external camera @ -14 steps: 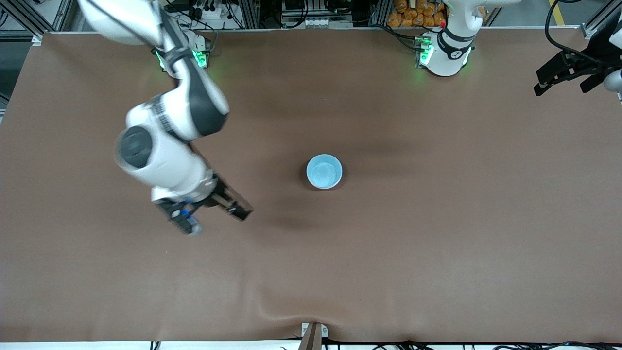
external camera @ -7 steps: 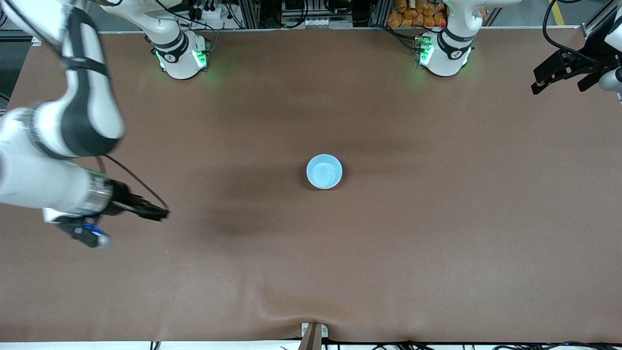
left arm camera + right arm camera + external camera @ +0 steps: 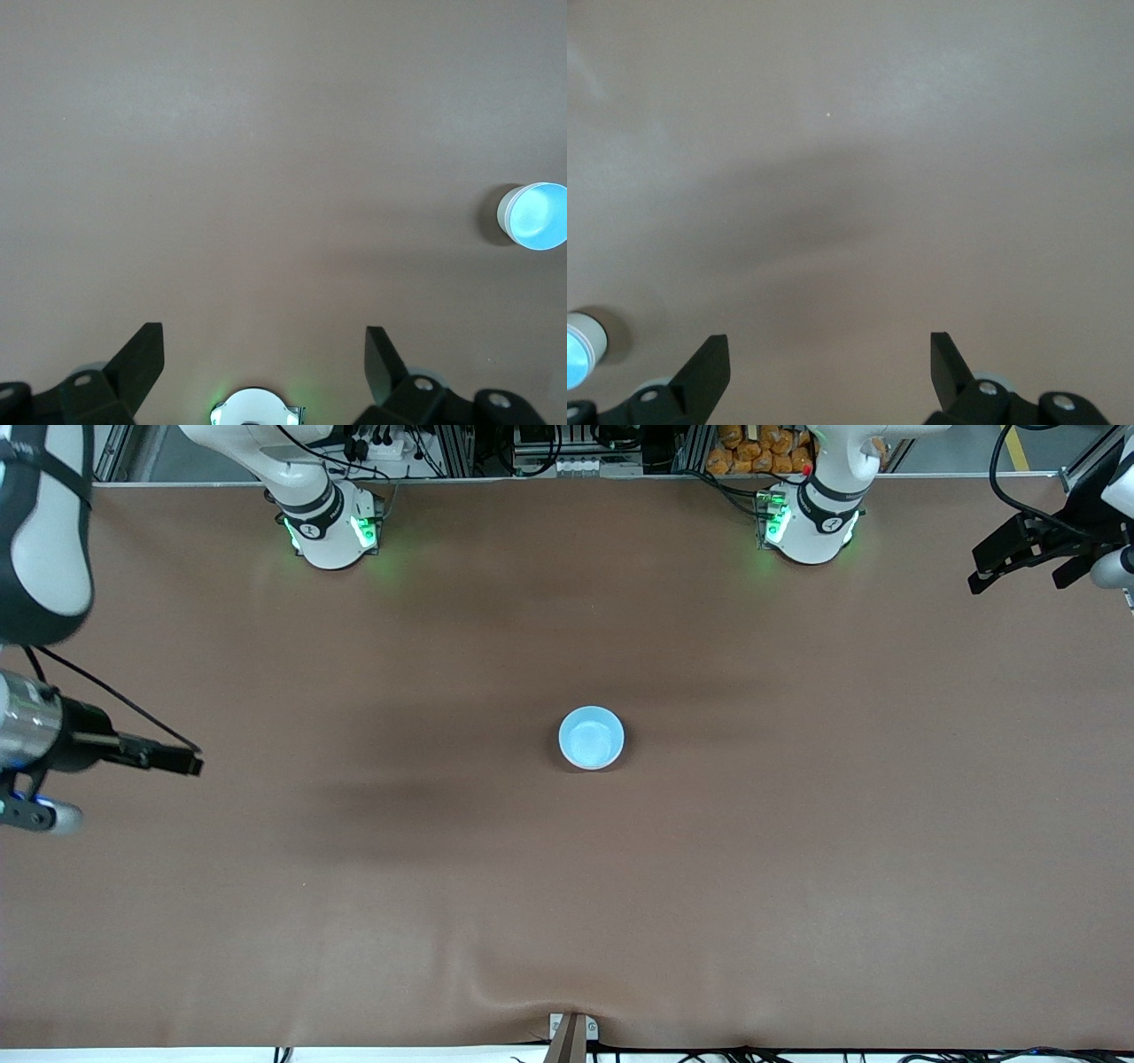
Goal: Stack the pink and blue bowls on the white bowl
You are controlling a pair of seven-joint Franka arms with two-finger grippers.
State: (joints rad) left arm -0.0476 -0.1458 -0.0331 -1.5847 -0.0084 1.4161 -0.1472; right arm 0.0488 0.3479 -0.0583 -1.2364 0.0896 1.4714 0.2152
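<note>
A light blue bowl point(image 3: 591, 737) stands upright in the middle of the brown table. It also shows in the left wrist view point(image 3: 539, 216), with a pale whitish wall under its blue rim, and at the edge of the right wrist view point(image 3: 574, 354). No pink bowl or white bowl shows apart from it. My right gripper point(image 3: 186, 761) is open and empty, up over the right arm's end of the table point(image 3: 828, 338). My left gripper point(image 3: 974, 574) is open and empty, up over the left arm's end point(image 3: 263, 332).
Both arm bases stand along the table's back edge, the right arm's point(image 3: 328, 527) and the left arm's point(image 3: 811, 522). A small bracket point(image 3: 570, 1035) sits at the edge nearest the front camera, by a wrinkle in the brown cloth.
My right arm has swung away from the middle of the table toward its own end, with nothing in its gripper. The left arm and the blue bowl have stayed put.
</note>
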